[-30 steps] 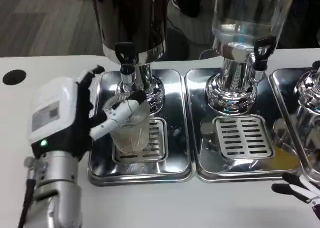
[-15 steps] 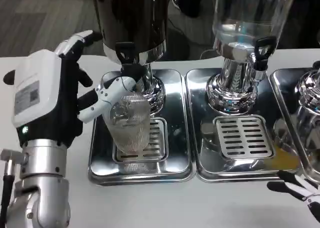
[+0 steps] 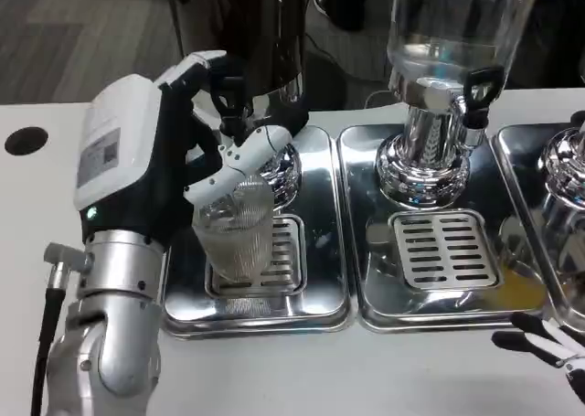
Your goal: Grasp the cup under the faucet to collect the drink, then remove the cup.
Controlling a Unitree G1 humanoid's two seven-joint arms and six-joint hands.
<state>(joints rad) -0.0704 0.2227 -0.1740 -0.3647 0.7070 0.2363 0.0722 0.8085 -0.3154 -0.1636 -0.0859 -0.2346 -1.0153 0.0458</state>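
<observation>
A clear ribbed cup (image 3: 239, 235) stands on the drip grate (image 3: 288, 251) of the left steel tray (image 3: 315, 311), just below the black faucet (image 3: 228, 101) of the dark dispenser (image 3: 242, 32). My left hand (image 3: 155, 155) is at the black faucet, above the cup. The cup's contents cannot be made out. My right hand (image 3: 548, 347) shows at the lower right corner, fingers spread apart with nothing in them.
A clear-tank dispenser (image 3: 448, 78) with a black tap stands on the middle tray (image 3: 439, 251). A third chrome dispenser (image 3: 567, 174) is at the right edge. A black round hole (image 3: 26, 140) marks the white table at left.
My left hand has risen and shifted right toward the faucet, leaving the cup standing on the grate. The right hand has barely moved.
</observation>
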